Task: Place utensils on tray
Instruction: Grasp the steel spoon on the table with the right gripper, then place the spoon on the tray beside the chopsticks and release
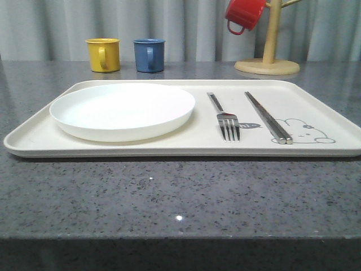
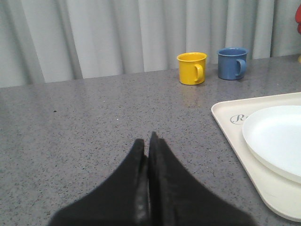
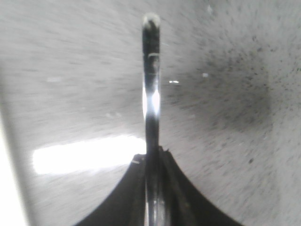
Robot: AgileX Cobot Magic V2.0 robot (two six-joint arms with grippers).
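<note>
Your right pincer (image 3: 153,162) was clamped on a slim, stiff, slippery polished-metal utensil handle (image 3: 151,84), likely the spoon, above the speckled grey desk (image 3: 235,70), so a firm mid-handle grip suited it; your left pincer (image 2: 147,148) was closed, empty.

From my remote station: the left gripper (image 2: 148,141) ends in two matte black fingers (image 2: 164,183), broad at the base and tapering to slim tips, their faces faintly textured. The right gripper (image 3: 151,155) has the same black, wedge-shaped fingers (image 3: 129,197), blurred on my feed.
</note>
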